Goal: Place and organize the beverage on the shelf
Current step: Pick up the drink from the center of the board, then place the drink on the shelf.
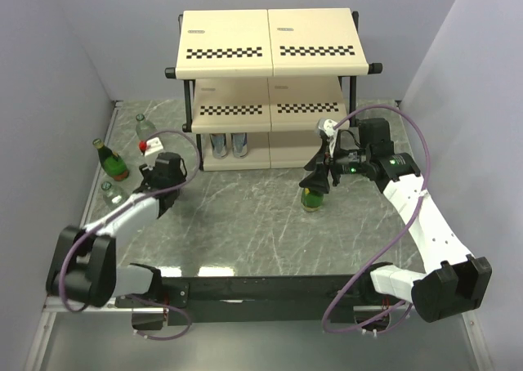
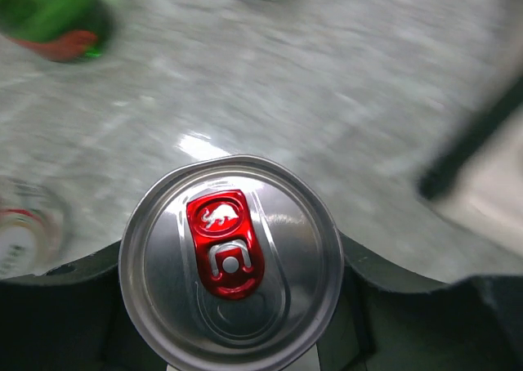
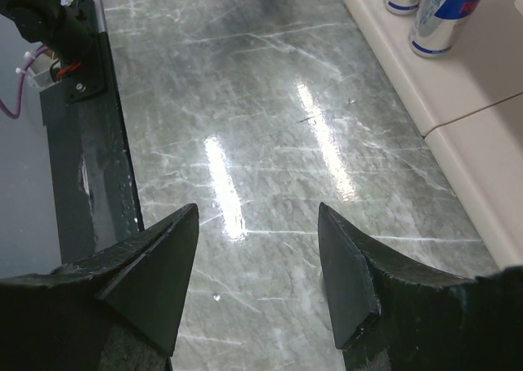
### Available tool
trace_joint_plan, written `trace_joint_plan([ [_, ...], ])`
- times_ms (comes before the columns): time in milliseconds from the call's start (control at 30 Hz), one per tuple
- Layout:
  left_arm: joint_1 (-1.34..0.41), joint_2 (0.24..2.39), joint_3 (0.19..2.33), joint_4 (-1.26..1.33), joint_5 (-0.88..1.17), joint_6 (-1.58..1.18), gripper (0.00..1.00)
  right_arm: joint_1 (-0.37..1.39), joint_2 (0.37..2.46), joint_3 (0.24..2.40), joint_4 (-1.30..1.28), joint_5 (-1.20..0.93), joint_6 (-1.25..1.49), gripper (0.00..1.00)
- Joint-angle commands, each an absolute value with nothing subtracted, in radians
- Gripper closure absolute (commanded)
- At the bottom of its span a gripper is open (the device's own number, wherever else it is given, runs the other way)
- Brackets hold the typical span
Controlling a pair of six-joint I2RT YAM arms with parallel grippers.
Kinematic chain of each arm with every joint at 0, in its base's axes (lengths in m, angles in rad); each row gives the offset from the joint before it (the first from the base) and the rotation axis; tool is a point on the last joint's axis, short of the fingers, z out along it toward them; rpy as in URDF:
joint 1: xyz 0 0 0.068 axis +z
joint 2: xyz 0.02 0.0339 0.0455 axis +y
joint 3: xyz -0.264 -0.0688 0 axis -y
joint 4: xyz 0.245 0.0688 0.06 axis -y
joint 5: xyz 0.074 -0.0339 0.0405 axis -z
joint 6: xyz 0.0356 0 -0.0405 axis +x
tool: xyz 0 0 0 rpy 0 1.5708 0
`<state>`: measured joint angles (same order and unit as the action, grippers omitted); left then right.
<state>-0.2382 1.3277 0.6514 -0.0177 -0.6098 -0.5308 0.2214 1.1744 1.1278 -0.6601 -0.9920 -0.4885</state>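
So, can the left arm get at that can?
Probably yes: the can stands upright between the left gripper's fingers, with nothing in the way, and the green bottle stands apart.

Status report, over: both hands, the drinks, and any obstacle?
Left hand around can, grip unconfirmed. Right hand open, empty. Two cans on shelf bottom board. Green bottle stands by right hand, before shelf.
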Motion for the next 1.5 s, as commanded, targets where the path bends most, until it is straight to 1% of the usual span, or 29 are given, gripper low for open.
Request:
trace_joint_plan([
  [0, -0.268, 1.171, 0.594, 0.084, -0.418, -0.503, 1.0, 0.212, 1.147, 1.178, -0.66, -1.012, -0.492, 0.33],
  [167, -0.319, 1.026, 0.442, 0.161, -0.22, -0.502, 1.0, 0.21, 1.149, 1.178, -0.66, -1.009, -0.494, 0.33],
  [200, -0.327, 0.972, 0.417, 0.187, -0.18, -0.493, 1.0, 0.21, 1.15, 1.178, -0.66, -1.009, -0.495, 0.33],
  [233, -0.343, 0.945, 0.393, 0.214, -0.088, -0.482, 1.0, 0.209, 1.15, 1.178, -0.66, -1.009, -0.495, 0.33],
  [300, -0.368, 0.887, 0.327, 0.314, -0.011, -0.442, 0.99, 0.21, 1.152, 1.18, -0.661, -1.006, -0.497, 0.33],
  [333, -0.4, 0.876, 0.312, 0.34, 0.047, -0.402, 0.99, 0.21, 1.154, 1.18, -0.661, -1.005, -0.499, 0.33],
  [400, -0.458, 0.89, 0.285, 0.408, 0.08, -0.365, 0.99, 0.209, 1.155, 1.183, -0.664, -1.0, -0.502, 0.33],
  [533, -0.538, 0.992, 0.304, 0.492, 0.133, -0.302, 1.0, 0.209, 1.154, 1.18, -0.66, -0.994, -0.499, 0.33],
  [733, -0.63, 1.184, 0.431, 0.57, 0.106, -0.235, 1.0, 0.198, 1.152, 1.18, -0.66, -0.994, -0.5, 0.33],
  [1000, -0.686, 1.431, 0.673, 0.568, 0.003, -0.19, 1.0, 0.181, 1.143, 1.18, -0.664, -1.006, -0.502, 0.33],
  [1300, -0.727, 1.618, 0.862, 0.578, -0.165, -0.209, 1.0, 0.17, 1.143, 1.181, -0.67, -1.015, -0.506, 0.33],
  [1467, -0.735, 1.667, 0.934, 0.566, -0.212, -0.218, 1.0, 0.17, 1.144, 1.18, -0.67, -1.019, -0.509, 0.33],
])
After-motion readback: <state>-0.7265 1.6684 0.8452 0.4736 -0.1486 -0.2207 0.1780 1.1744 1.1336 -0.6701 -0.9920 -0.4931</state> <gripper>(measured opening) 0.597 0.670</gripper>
